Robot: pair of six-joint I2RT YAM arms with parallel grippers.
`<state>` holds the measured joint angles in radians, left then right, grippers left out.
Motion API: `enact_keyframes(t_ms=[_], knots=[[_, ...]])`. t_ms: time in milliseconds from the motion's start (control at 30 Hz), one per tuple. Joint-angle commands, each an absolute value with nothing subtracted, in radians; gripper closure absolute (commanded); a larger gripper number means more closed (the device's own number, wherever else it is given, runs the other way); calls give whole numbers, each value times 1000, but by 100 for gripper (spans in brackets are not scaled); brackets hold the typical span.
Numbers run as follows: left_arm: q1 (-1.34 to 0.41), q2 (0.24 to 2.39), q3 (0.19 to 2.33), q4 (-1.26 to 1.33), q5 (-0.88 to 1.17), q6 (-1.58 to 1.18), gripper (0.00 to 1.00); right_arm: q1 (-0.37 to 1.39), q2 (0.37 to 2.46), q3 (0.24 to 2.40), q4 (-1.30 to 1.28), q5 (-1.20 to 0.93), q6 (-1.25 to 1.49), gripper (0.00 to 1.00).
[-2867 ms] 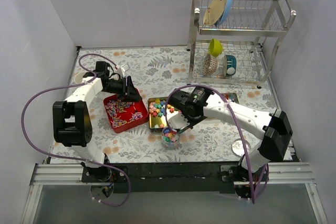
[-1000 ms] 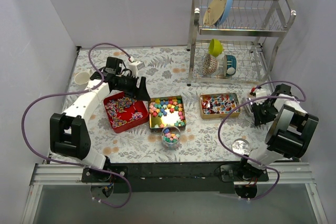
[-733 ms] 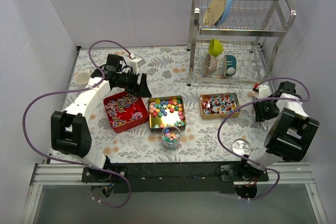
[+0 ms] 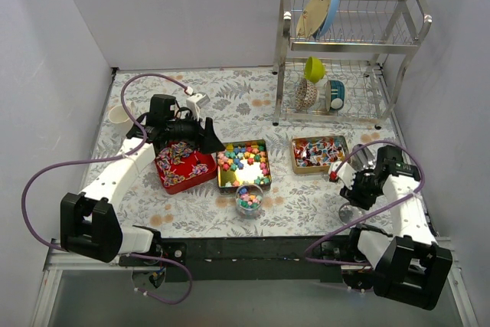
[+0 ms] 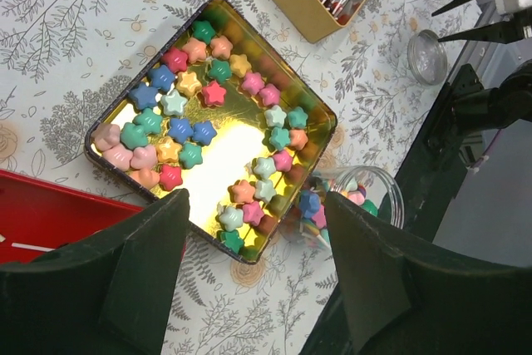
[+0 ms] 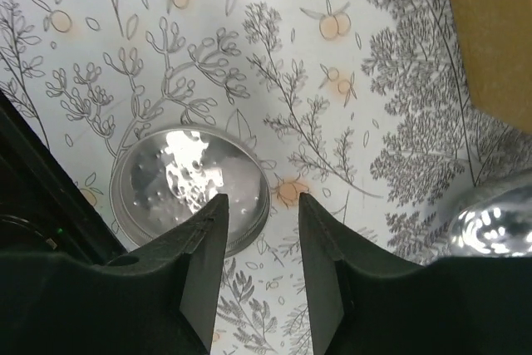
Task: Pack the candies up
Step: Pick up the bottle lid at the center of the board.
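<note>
Both claws partly open and empty: right gripper point(image 6: 259, 214) hovers over the near-right metal lid point(image 6: 170, 168), probably next to lower and grip it; left gripper point(image 5: 253, 222) hangs above the candies point(image 5: 214, 93).

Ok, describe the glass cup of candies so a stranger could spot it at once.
Find the metal dish rack at the back right, then come forward and left to the gold tin of star candies. Just in front of it sits the glass cup: the only round, clear container with candies in it; everything beside it is rectangular.
</note>
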<state>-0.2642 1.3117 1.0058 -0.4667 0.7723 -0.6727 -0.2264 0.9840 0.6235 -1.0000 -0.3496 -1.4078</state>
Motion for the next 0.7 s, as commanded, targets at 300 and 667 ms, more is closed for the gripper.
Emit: enact_keyframes(t_ms=[300, 667], knots=[[-245, 1344, 1083, -497, 795, -595, 34, -69, 1015, 589, -965, -368, -1543, 55], [-245, 1361, 1101, -477, 767, -601, 34, -54, 1075, 514, -856, -288, -1588, 55]])
